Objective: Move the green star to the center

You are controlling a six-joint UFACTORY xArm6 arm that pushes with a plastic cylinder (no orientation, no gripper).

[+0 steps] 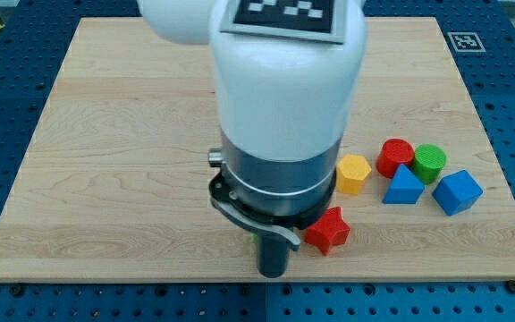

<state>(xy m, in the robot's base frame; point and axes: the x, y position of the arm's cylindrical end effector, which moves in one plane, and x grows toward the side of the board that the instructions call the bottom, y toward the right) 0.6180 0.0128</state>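
The green star is almost wholly hidden behind the arm; only a small green sliver (255, 238) shows at the left of the dark rod, near the board's bottom edge. My tip (273, 272) is at the view's bottom centre, just below and right of that sliver, seemingly touching it. A red star (328, 230) lies just right of the rod.
The arm's large white and grey body (280, 107) covers the board's middle. At the right stand a yellow hexagon (353, 173), a red cylinder (395, 157), a green cylinder (430, 163), a blue triangular block (404, 186) and a blue cube (457, 191). The wooden board (105, 134) is ringed by a blue table.
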